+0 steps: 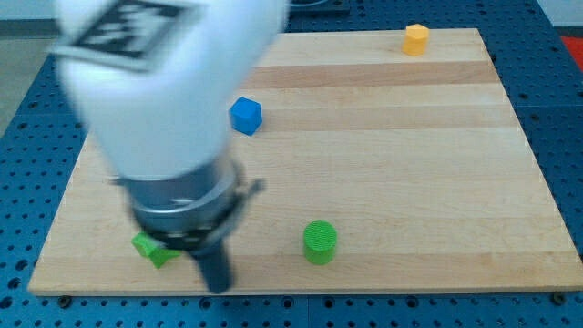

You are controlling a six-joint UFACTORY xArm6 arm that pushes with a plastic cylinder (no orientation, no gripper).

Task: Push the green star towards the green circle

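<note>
My tip (218,286) has no pincer to open or close, and it sits near the board's bottom edge between the green star (152,248), just to its left, and the green circle (320,242), farther right, so I think I must get around behind the star.

Arm low over the view's bottom left, rod down

My arm (164,82) fills the view's upper left as a big, blurred white housing with a black-and-white marker patch on top. Under it sits a dark grey collar (187,214), and from that the straight dark rod drops upright. My tip (217,288) rests near the view's bottom edge, left of centre.
</note>
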